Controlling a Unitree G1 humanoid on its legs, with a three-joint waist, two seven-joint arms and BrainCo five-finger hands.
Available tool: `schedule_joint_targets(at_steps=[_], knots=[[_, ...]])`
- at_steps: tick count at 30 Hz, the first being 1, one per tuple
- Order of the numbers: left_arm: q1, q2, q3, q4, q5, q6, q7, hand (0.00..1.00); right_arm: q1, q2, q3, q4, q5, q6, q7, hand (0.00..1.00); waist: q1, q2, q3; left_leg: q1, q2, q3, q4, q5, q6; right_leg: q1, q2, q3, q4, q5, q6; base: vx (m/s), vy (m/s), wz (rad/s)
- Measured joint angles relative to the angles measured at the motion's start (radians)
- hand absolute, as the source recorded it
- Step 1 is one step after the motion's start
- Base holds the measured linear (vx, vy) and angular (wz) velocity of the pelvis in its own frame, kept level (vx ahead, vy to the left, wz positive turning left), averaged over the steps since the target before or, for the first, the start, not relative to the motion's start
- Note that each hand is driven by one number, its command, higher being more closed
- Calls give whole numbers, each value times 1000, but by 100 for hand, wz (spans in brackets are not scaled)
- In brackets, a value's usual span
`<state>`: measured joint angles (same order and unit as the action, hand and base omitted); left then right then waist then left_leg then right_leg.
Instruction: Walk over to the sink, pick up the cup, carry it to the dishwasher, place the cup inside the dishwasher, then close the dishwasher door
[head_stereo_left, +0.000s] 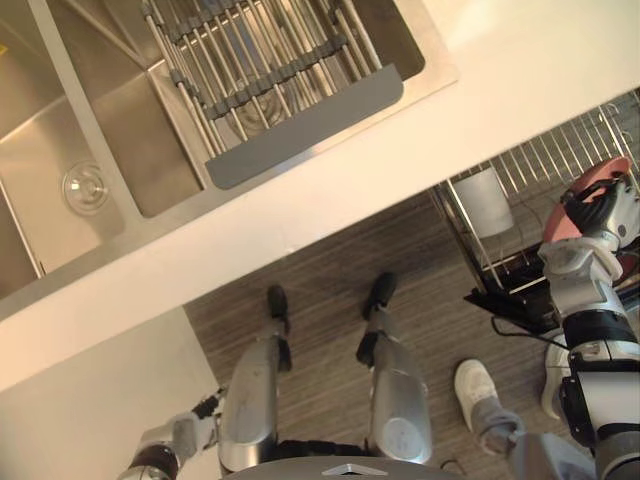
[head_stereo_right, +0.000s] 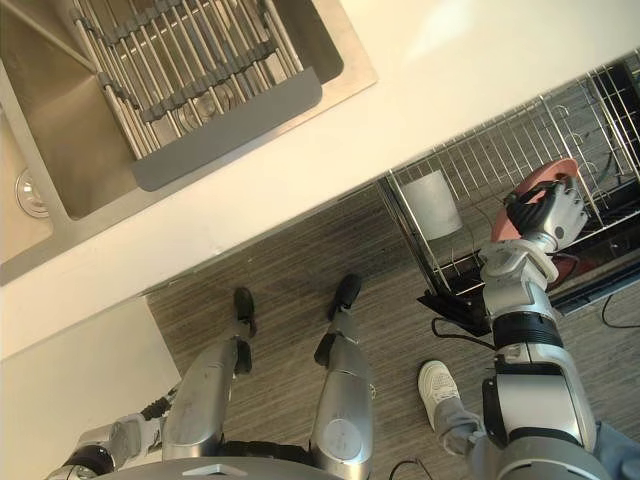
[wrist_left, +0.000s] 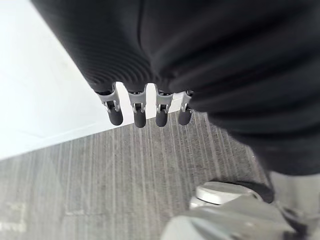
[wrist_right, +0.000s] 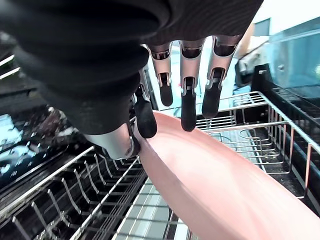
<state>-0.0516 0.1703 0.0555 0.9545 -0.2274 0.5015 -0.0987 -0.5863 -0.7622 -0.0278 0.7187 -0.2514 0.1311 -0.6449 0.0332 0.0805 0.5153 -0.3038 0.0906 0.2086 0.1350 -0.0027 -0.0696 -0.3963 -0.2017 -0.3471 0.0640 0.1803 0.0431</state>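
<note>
- The step in hand is the placing: the right hand (head_stereo_right: 545, 215) holds the pink dish (wrist_right: 215, 190) over the pulled-out dishwasher rack (head_stereo_right: 470, 160).
- The dish looks wide and shallow, more a plate than a cup.
- Thumb and fingers pinch its rim. It stands on edge, and I judge it is not yet resting in the rack.
- The next move, I think: lower it between the wires, let go, draw the hand back. Then the closing remains.
- The right arm reaches forward and to its side. The left hand (wrist_left: 135, 107) hangs low, relaxed and empty.
</note>
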Motion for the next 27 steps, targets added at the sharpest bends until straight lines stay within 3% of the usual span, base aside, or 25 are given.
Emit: schedule_joint_targets(at_steps=[4,8,10,12,14,19,22,27], knots=[[5,-17,55,1,209,48,-73,0,-7,17,-25,-79,108,-90,26,0,9,-7,3,22,30,34,132,-100,-2,12,36,94,12,-3,5,6,0,-68],[9,-19,75,0,374,60,-90,0,65,36,-84,-205,131,-132,45,0,-9,-17,0,104,64,37,198,-164,-6,101,73,126,4,-7,2,25,9,-48],[29,-14,80,0,453,70,-90,0,102,52,-102,-236,128,-139,49,0,-17,-49,-35,154,72,38,198,-182,-18,141,92,150,-21,-11,8,42,15,-47],[73,2,79,2,549,72,-107,0,135,46,-134,-232,128,-154,53,0,-48,-87,-108,197,76,44,193,-196,-26,188,105,174,-63,-4,8,77,27,-31],[95,7,69,5,592,74,-129,0,145,17,-161,-229,129,-154,56,0,-61,-101,-153,228,77,55,196,-215,-26,215,113,199,-87,4,13,53,42,-41],[123,13,33,23,664,91,-171,0,151,-87,-243,-162,172,-160,108,0,-94,-104,-205,291,78,90,229,-270,-22,282,123,253,-144,34,26,3,79,-38],[134,17,13,40,664,109,-191,0,179,-132,-334,-108,258,-153,156,0,-116,-105,-229,315,77,103,242,-301,-21,297,125,276,-146,39,28,-35,74,-26],[201,18,0,49,660,124,-214,0,292,-160,-500,6,493,-152,270,0,-142,-107,-313,351,76,150,232,-326,-18,296,133,319,-150,36,33,20,46,-28]])
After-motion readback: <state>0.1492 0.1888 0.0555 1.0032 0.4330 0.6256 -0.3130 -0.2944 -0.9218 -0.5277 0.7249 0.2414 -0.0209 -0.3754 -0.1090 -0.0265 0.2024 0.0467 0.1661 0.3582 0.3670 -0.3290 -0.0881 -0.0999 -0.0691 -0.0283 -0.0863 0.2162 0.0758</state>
